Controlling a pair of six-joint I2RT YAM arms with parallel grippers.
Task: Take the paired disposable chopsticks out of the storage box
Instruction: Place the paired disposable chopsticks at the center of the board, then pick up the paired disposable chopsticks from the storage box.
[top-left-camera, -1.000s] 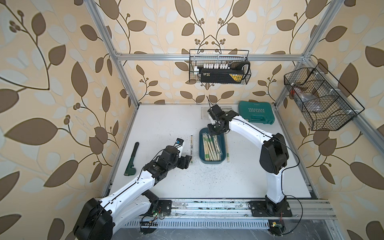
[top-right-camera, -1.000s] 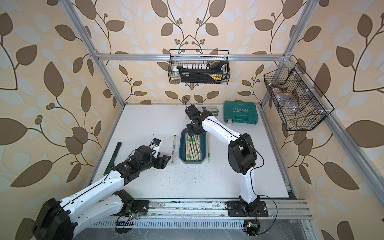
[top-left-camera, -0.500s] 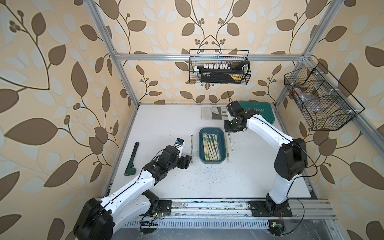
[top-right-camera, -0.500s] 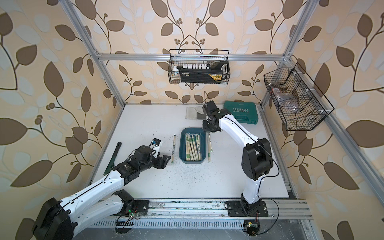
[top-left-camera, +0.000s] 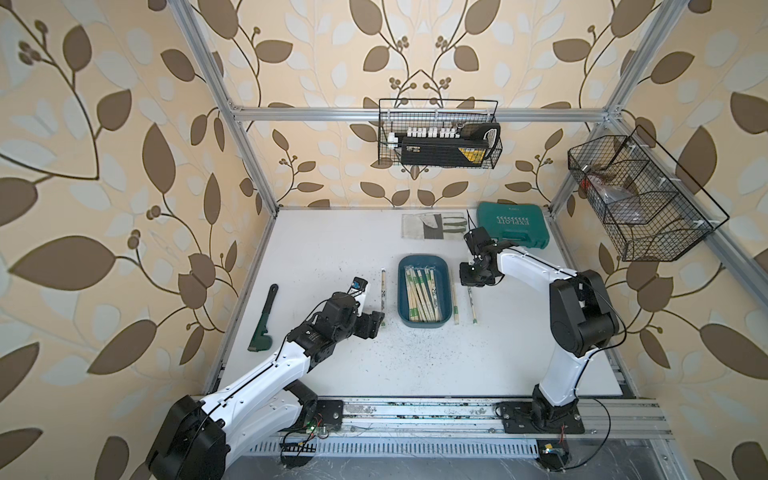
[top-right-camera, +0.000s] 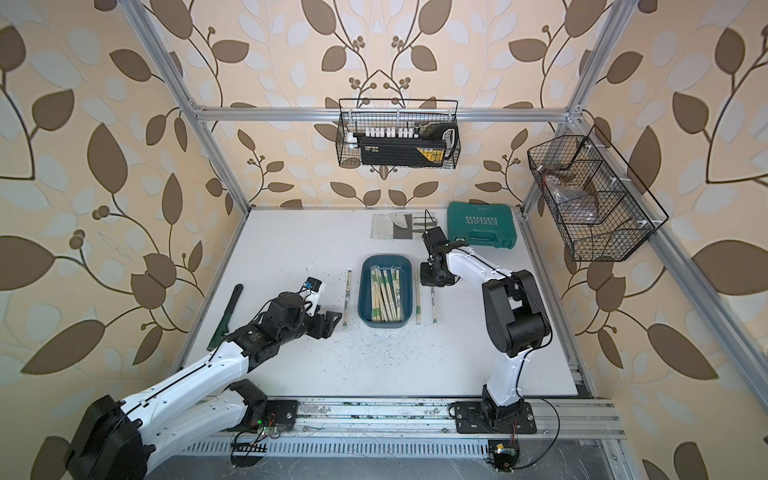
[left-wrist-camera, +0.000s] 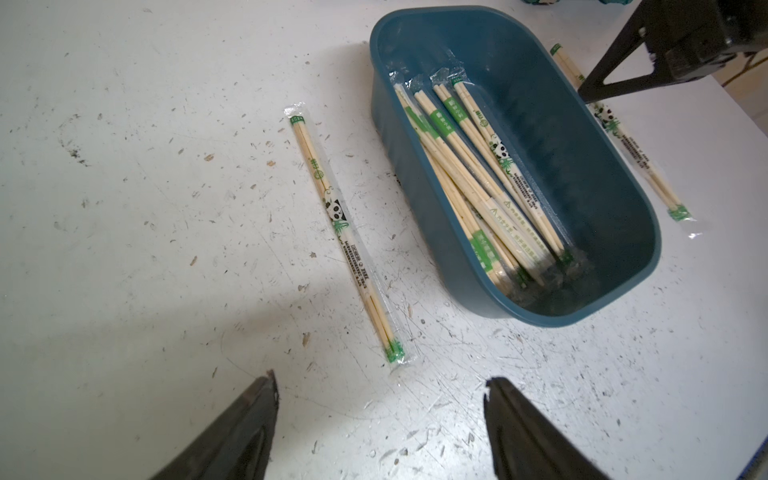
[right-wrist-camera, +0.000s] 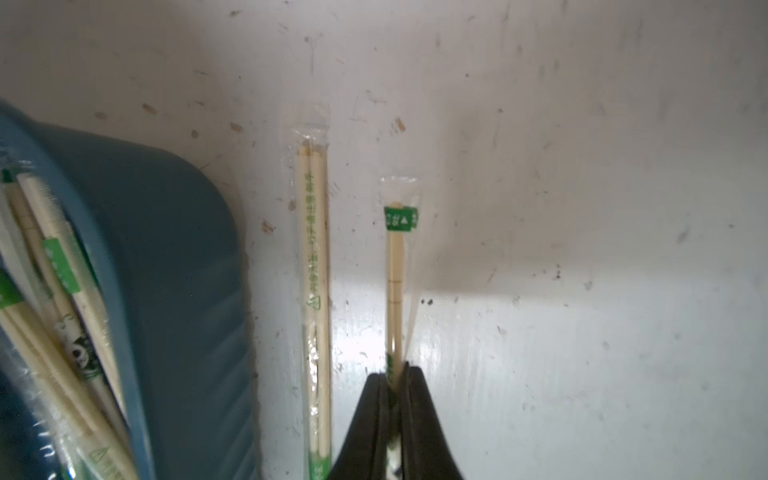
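Our right gripper (right-wrist-camera: 395, 374) pinches one chopstick pair (right-wrist-camera: 395, 270) outside the storage box (top-left-camera: 424, 261).
Our left gripper (left-wrist-camera: 380, 386) stands wide apart and empty near another pair (left-wrist-camera: 340, 216) on the table (top-left-camera: 332, 249). A third pair (right-wrist-camera: 314, 291) lies just beside the held one. Most paired disposable chopsticks (top-left-camera: 422, 295) lie in the box, between both arms.

Chopstick pair (top-left-camera: 473, 307) now outside box (top-left-camera: 424, 324)

Robotics test cell, lab type. Enclosure: aluminium frame (top-left-camera: 311, 113) lined with leaf-print wallpaper panels (top-left-camera: 104, 166); scuffed white surface (top-left-camera: 457, 365); left arm (top-left-camera: 266, 372) and right arm (top-left-camera: 561, 370) mounted on a metal base rail (top-left-camera: 415, 415); back wire basket (top-left-camera: 438, 133) and side wire basket (top-left-camera: 644, 199) hung on the frame; green tool case (top-left-camera: 513, 230) at rear.
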